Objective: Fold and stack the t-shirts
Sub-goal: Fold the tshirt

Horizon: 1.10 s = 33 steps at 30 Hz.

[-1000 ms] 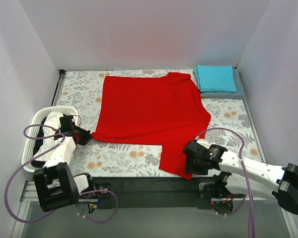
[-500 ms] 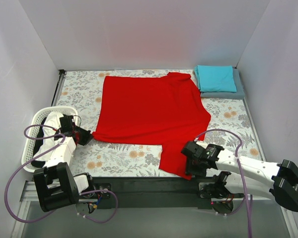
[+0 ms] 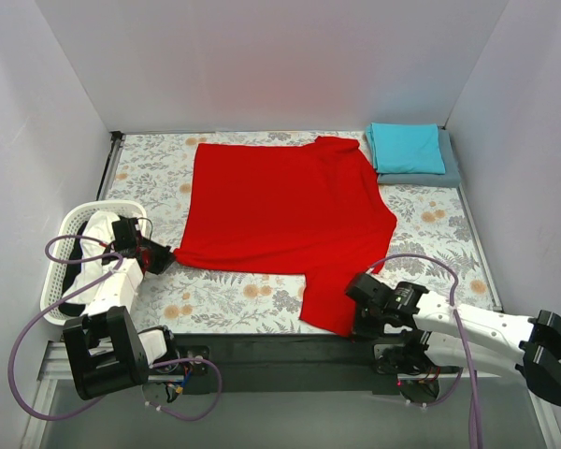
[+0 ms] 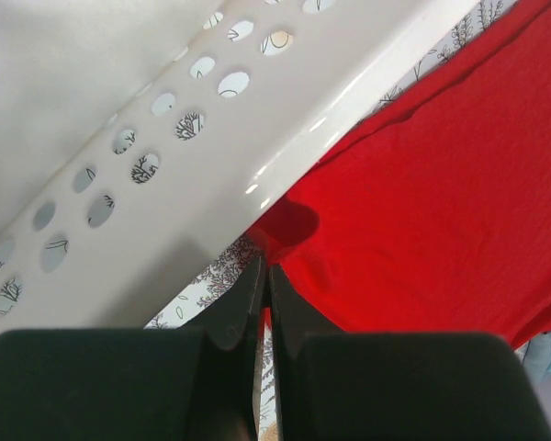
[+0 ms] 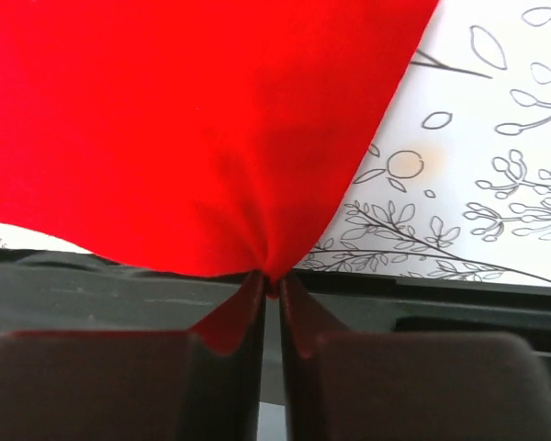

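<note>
The red t-shirt (image 3: 280, 210) lies spread flat on the floral table, one part reaching down to the near edge. My left gripper (image 3: 168, 254) is shut on its left corner beside the basket; the left wrist view shows the fingertips (image 4: 264, 271) pinching red cloth (image 4: 422, 184). My right gripper (image 3: 355, 327) is shut on the shirt's near corner at the table's front edge, where the red cloth (image 5: 193, 119) bunches into the closed jaws (image 5: 271, 280). A folded teal t-shirt (image 3: 407, 147) rests on a folded grey-blue one (image 3: 449, 174) at the back right.
A white perforated basket (image 3: 75, 224) stands at the left edge, close against my left gripper; its wall (image 4: 211, 156) fills the upper left of the left wrist view. White walls close in three sides. A black rail (image 3: 262, 348) runs along the near edge.
My right gripper has closed on the red shirt's near corner, after standing open around it, and shifted slightly toward the near edge. The left gripper and the shirt's body have not moved.
</note>
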Available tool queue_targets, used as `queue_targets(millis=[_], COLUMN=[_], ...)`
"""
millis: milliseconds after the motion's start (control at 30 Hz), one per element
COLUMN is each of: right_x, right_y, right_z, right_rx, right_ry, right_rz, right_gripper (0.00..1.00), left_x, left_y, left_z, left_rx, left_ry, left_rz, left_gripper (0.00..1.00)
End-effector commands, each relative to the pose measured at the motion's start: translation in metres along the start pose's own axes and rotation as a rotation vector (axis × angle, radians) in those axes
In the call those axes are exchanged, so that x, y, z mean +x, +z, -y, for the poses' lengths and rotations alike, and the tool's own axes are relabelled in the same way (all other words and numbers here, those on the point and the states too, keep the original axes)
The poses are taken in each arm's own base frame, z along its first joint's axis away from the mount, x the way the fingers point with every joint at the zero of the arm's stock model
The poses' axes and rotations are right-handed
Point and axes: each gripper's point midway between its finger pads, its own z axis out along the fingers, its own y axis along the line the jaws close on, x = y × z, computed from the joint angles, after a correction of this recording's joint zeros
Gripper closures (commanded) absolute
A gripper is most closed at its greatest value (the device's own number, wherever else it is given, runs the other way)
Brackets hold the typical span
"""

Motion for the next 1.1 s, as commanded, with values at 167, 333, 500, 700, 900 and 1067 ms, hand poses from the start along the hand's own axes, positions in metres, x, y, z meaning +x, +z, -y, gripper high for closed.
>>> queue_targets(millis=[167, 333, 500, 700, 900, 1067], right_x=[-0.037, -0.035, -0.021, -0.029, -0.027, -0.037], right_y=[-0.032, -0.059, -0.067, -0.101, -0.118, -0.12], right_z=[-0.002, 0.012, 0.002, -0.004, -0.004, -0.003], right_rx=[-0.048, -0.052, -0.145, -0.184, -0.204, -0.199], right_ry=[0.062, 0.072, 0.044, 0.048, 0.033, 0.038], right_rz=[0.223, 0.247, 0.184, 0.232, 0.231, 0.285], right_gripper=[0.99, 0.99, 0.99, 0.99, 0.99, 0.99], left_x=[0.001, 0.006, 0.021, 0.03, 0.03, 0.023], left_y=[-0.002, -0.004, -0.004, -0.001, -0.002, -0.007], left_z=[0.001, 0.004, 0.001, -0.004, -0.005, 0.002], left_rx=[0.017, 0.035, 0.033, 0.007, -0.023, -0.022], left_ry=[0.016, 0.019, 0.028, 0.031, 0.032, 0.038], left_rz=[0.002, -0.01, -0.022, -0.032, -0.019, 0.006], left_gripper=[1.0, 1.0, 1.0, 1.0, 1.0, 1.0])
